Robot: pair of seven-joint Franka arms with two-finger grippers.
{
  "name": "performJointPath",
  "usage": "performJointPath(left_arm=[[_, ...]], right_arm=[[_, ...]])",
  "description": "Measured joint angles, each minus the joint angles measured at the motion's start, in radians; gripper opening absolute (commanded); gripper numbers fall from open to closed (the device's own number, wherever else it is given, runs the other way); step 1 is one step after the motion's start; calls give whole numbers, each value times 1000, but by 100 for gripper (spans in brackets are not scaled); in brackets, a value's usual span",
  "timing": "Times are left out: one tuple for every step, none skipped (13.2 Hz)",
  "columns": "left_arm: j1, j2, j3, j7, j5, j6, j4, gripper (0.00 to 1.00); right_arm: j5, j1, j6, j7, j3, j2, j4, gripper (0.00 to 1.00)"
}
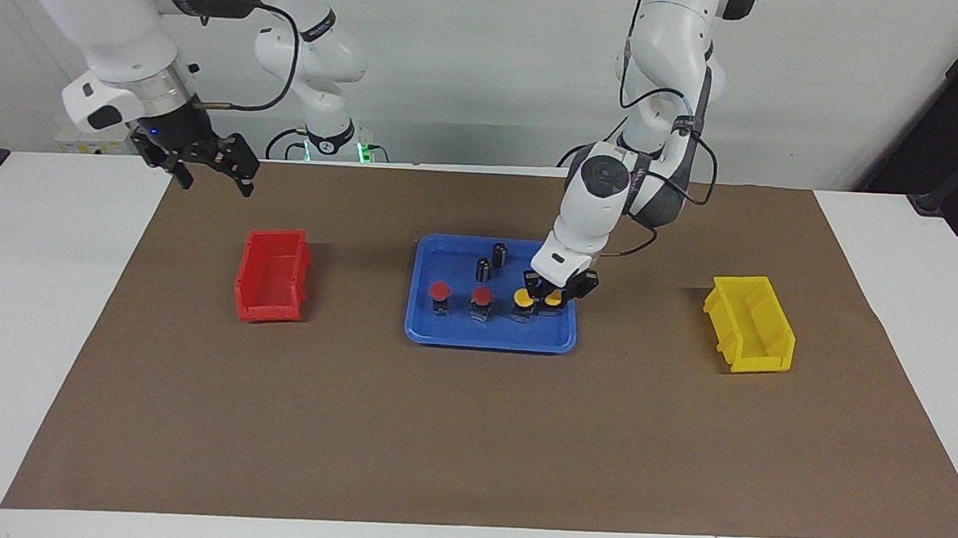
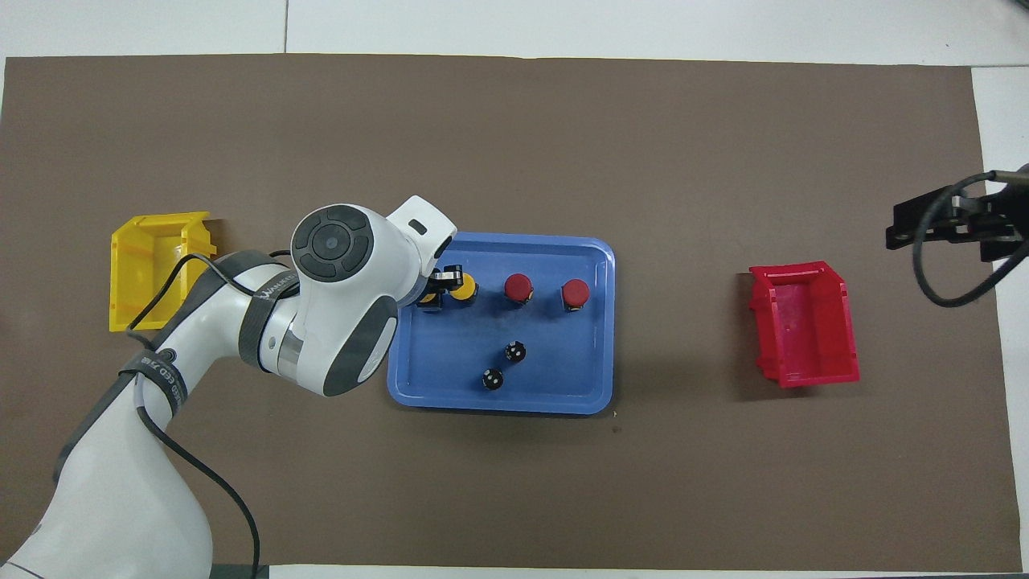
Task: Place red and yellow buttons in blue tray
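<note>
The left pincer [image 1: 560, 289] is low in the blue tray [image 1: 444, 332], its fingers wrapped around a yellow button [image 1: 553, 301] at the tray's end toward the left arm. Just beside it stand the other yellow button [image 1: 523, 302] and two red buttons [image 1: 481, 299] in a row. Two dark cylinders [image 1: 491, 261] stand nearer the robots. The right pincer [image 1: 209, 163] is moving, spread wide, above the bench edge near the red bin [image 1: 272, 276]. The yellow bin [image 1: 750, 323] sits at the left arm's end.
</note>
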Motion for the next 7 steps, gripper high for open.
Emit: performJointPath(left_arm=[[3,7,1,0,0,4,5,98],[4,9,2,0,0,4,7,97],[4,9,3,0,0,4,12,97],[6,9,6,0,0,0,20,97],[10,8,9,0,0,-6,29,97],[18,8,10,1,0,-17,43,97],[26,6,13,1,0,-44,67,97]], right_arm=[[0,-9,-2,-16,-1,1,-1,100],[0,-8,-2,-18,0,0,0,100],[0,-6,-2,-18,7,0,0,100],[-1,0,-2,-18,13,0,2,100],[-3,4,-2,-18,19,-1,3,100],[-6,9,-2,-18,24,-3,3,100],[-9,19,-2,-18,24,-5,3,100]])
